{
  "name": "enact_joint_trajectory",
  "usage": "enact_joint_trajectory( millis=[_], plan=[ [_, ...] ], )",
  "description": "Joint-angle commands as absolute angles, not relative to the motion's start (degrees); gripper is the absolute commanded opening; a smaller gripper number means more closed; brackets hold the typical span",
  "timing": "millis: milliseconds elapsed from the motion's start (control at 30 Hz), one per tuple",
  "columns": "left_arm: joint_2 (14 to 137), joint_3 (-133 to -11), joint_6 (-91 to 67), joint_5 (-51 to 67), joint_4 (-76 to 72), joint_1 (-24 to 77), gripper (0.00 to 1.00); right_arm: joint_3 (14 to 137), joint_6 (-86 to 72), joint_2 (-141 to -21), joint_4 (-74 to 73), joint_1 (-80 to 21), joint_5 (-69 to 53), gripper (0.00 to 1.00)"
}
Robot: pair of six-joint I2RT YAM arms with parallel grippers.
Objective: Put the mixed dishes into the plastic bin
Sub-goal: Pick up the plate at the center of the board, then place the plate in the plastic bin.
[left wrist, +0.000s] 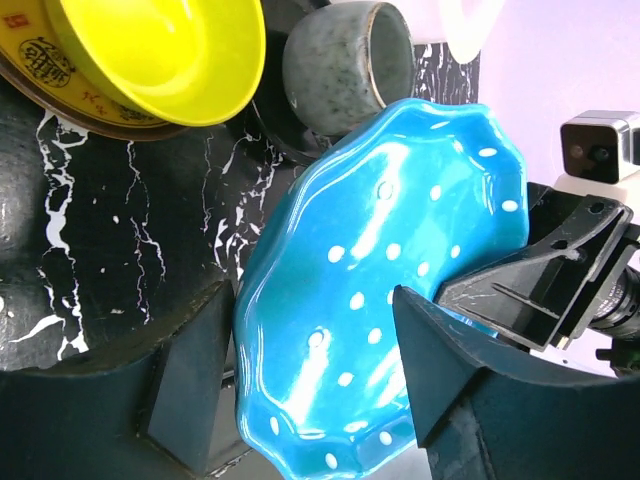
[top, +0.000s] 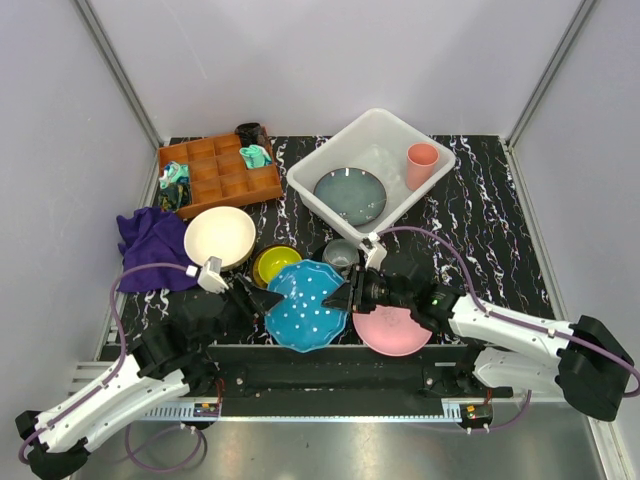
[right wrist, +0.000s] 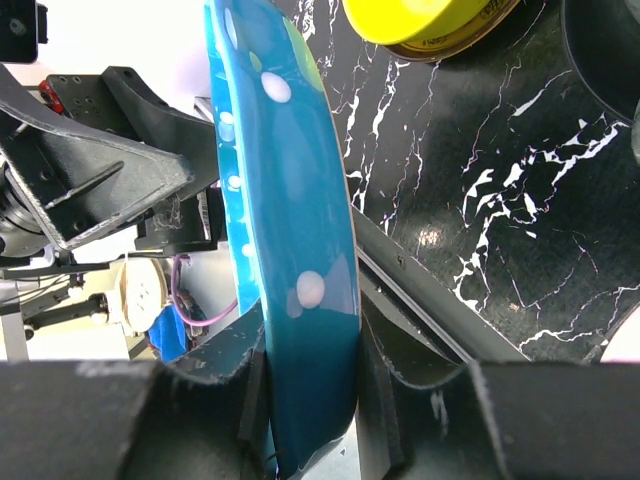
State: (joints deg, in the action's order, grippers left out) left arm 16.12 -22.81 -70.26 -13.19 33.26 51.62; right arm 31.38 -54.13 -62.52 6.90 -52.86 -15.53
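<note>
Top view: blue dotted plate [top: 305,305] sits lower centre, tilted, between the two arms. Left gripper [top: 270,298] and right gripper [top: 337,297] cover its side rims, so we can't read either jaw from here. Pink plate [top: 392,331] is just right of it, partly under the right arm. Plastic bin [top: 385,145] is upper centre-right, with grey-blue plate [top: 350,195] and pink cup [top: 421,165] inside. Cream bowl [top: 220,237], yellow bowl [top: 276,265] and grey mug [top: 341,255] stand out on the table [top: 480,220], which is black with white veining. Purple cloth [top: 152,248] is at left, wooden tray [top: 215,170] upper left. We can't name the tray's contents, too small. Pale walls [top: 60,150] close three sides.

Left wrist: left jaws stand apart with the plate's near rim between them, not pinched. One finger hides part of the plate. Right gripper is at the right edge, on the far rim. Yellow bowl is cut off top left. The mug is top centre, and we can barely make out the dark saucer [left wrist: 285,140] under it.

Right wrist: plate is edge-on at centre, its top cropped by the frame. Right jaws are clamped on its lower rim. Left gripper is upper left, partly behind the plate. Yellow bowl is cropped at the top.
</note>
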Motion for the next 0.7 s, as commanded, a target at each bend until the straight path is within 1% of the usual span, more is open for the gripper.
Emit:
enact_joint_trajectory(
  millis=[0,333,367,667],
  plan=[
    [15.29,-25.66,-71.19,-10.28,23.99,51.94,0.68,35.07,-53.61,-59.77,10.63,-53.44,-15.12,0.0],
    [15.38,-25.05,-70.84,-10.2,24.08,51.94,0.7,34.1,-55.11,-55.99,11.34,-53.35,-12.22,0.0],
    [15.47,-25.22,-70.67,-9.93,24.0,51.94,0.73,34.19,-55.19,-55.81,11.25,-53.44,-12.04,0.0],
    [16.08,-25.05,-70.49,-10.2,24.52,51.94,0.8,35.94,-54.49,-55.02,11.25,-51.42,-10.29,0.0]
  ],
)
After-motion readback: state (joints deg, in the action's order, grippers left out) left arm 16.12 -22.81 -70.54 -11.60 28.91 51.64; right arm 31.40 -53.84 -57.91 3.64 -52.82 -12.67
